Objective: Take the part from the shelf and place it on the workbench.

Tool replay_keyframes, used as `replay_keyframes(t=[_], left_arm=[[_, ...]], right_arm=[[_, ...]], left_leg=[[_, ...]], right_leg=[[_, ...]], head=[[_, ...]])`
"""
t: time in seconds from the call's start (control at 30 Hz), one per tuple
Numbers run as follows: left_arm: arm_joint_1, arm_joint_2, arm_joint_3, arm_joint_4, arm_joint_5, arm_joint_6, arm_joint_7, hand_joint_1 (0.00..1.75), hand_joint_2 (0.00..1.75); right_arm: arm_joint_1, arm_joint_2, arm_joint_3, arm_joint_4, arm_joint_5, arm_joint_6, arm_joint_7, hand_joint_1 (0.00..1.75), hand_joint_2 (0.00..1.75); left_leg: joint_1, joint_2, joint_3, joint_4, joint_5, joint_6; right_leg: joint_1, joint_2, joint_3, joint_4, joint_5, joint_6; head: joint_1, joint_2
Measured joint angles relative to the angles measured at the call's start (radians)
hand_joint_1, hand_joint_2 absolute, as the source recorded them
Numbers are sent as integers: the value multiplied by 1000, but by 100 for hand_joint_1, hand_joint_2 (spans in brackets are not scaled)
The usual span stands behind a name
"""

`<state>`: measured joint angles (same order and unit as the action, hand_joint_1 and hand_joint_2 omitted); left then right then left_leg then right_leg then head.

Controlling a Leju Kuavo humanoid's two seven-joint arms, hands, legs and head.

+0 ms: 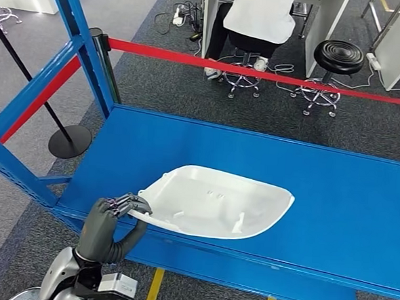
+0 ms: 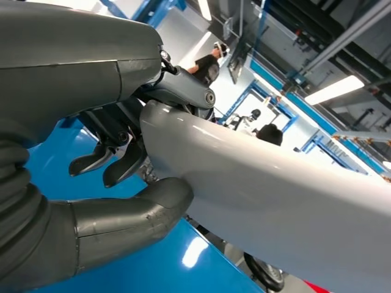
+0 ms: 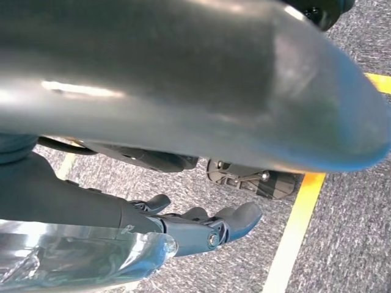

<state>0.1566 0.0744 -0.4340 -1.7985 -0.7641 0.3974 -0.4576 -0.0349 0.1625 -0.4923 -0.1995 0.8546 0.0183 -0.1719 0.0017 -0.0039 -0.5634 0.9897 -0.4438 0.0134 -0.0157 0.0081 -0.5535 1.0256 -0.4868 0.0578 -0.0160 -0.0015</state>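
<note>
The part (image 1: 220,204) is a broad, shallow white plastic shell with a raised rim, lying hollow side up on the blue shelf (image 1: 339,192), near its front edge. The left hand (image 1: 113,219) grips its near-left corner, fingers over the rim and thumb beneath. The right hand (image 3: 203,229) hangs above grey carpet, fingers loosely extended and holding nothing.

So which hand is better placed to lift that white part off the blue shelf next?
Left. The left hand already pinches the near corner of the white part, thumb under and fingers over the rim. The right hand hangs over the carpet floor, holding nothing.
</note>
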Motion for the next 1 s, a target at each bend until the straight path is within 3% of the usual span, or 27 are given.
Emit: replay_keyframes(t=[0.1, 0.13, 0.17, 0.2, 0.3, 0.37, 0.47, 0.5, 0.57, 0.63, 0.67, 0.7, 0.73, 0.8, 0.87, 0.93, 0.97, 1.0], left_arm=[[28, -3, -16, -1, 8, 34, -4, 175, 175], [37, -4, -21, -1, 14, 46, -5, 175, 175], [46, -4, -26, -1, 21, 58, -6, 175, 175], [53, -5, -31, -1, 28, 72, -6, 175, 175], [71, -5, -43, -1, 51, 112, -6, 175, 175], [81, -3, -46, -2, 61, 135, -9, 175, 175], [92, 1, -49, -2, 80, 159, -14, 175, 175], [95, 4, -50, -2, 87, 163, -15, 175, 175], [99, 9, -50, -2, 100, 168, -16, 175, 175], [104, 14, -50, -1, 108, 169, -17, 175, 175], [105, 17, -50, -1, 111, 170, -18, 175, 175], [106, 19, -49, 0, 114, 170, -19, 175, 175], [106, 20, -48, 0, 116, 170, -21, 175, 175], [105, 21, -45, 0, 116, 169, -26, 175, 175], [104, 22, -44, 0, 115, 169, -30, 175, 175], [104, 22, -43, 0, 115, 169, -32, 175, 175], [102, 22, -43, 0, 114, 168, -32, 175, 175], [101, 22, -42, 0, 114, 166, -33, 175, 175]], right_arm=[[0, 0, -10, 0, 0, -9, 3, 0, 0], [2, 0, -13, 0, 0, -11, 5, 0, 0], [3, 0, -15, 0, 0, -14, 6, 0, 0], [5, 0, -18, 0, -1, -17, 7, 0, 0], [4, 0, -29, 0, -6, -26, 5, 0, 0], [1, 0, -35, 0, -7, -33, 2, 0, 0], [0, 0, -38, 0, -3, -46, 0, 0, 0], [-1, 0, -39, -1, -1, -50, -1, 0, 0], [-2, 1, -42, -1, 2, -57, -2, 0, 0], [-4, 1, -44, -1, 2, -61, -3, 0, 0], [-5, 1, -45, -1, 2, -63, -5, 0, 0], [-5, 1, -47, -1, 2, -65, -7, 0, 0], [-5, 1, -49, -1, 2, -67, -9, 0, 0], [-7, 2, -54, -1, 0, -69, -13, 0, 0], [-9, 2, -57, -1, -1, -70, -16, 0, 0], [-6, 3, -61, -1, -2, -71, -17, 0, 0], [-3, 2, -62, -1, -3, -71, -17, 0, 0], [-1, 2, -64, -1, -5, -72, -17, 0, 0]], left_leg=[[4, 15, 5, -6, 1, 7], [3, 20, 5, -6, 0, 8], [4, 26, 6, -6, -1, 7], [5, 31, 7, -5, -3, 5], [8, 47, 14, 3, -13, -11], [5, 58, 18, 10, -17, -25], [7, 67, 18, 15, -21, -40], [9, 59, 12, 29, -37, -45], [10, 30, -21, 113, -107, -52], [9, 16, -69, 237, -175, -53], [8, 14, -81, 275, -187, -50], [7, 12, -76, 276, -178, -46], [6, 8, -52, 240, -152, -40], [3, -26, 30, 105, -99, -23], [1, -58, 81, 13, -77, -19], [-2, -53, 81, -4, -66, -18], [-2, -41, 77, -8, -57, -13], [-1, -30, 70, -12, -47, -6]], right_leg=[[1, -1, -83, 174, -91, 2], [1, -1, -113, 234, -110, 3], [0, -2, -130, 263, -109, 5], [-1, -4, -130, 255, -88, 6], [-1, -37, -45, 76, 12, 10], [2, -50, -13, 12, 29, 0], [4, -24, -23, 13, 33, -26], [3, -17, -28, 12, 38, -35], [2, -1, -41, 10, 49, -51], [4, 16, -56, 10, 60, -57], [6, 26, -65, 10, 67, -57], [8, 36, -73, 10, 74, -57], [9, 48, -81, 10, 82, -57], [11, 72, -97, 10, 99, -53], [9, 94, -108, 7, 117, -43], [6, 112, -115, -4, 138, -26], [6, 112, -119, -7, 143, -19], [6, 96, -126, -1, 132, -15]], head=[[5, 0], [5, 0], [5, 0], [5, 0], [7, 0], [7, 0], [3, 0], [3, 0], [2, 0], [2, 0], [2, 0], [2, 0], [2, 0], [2, 0], [2, 0], [1, 0], [0, 0], [2, 0]])
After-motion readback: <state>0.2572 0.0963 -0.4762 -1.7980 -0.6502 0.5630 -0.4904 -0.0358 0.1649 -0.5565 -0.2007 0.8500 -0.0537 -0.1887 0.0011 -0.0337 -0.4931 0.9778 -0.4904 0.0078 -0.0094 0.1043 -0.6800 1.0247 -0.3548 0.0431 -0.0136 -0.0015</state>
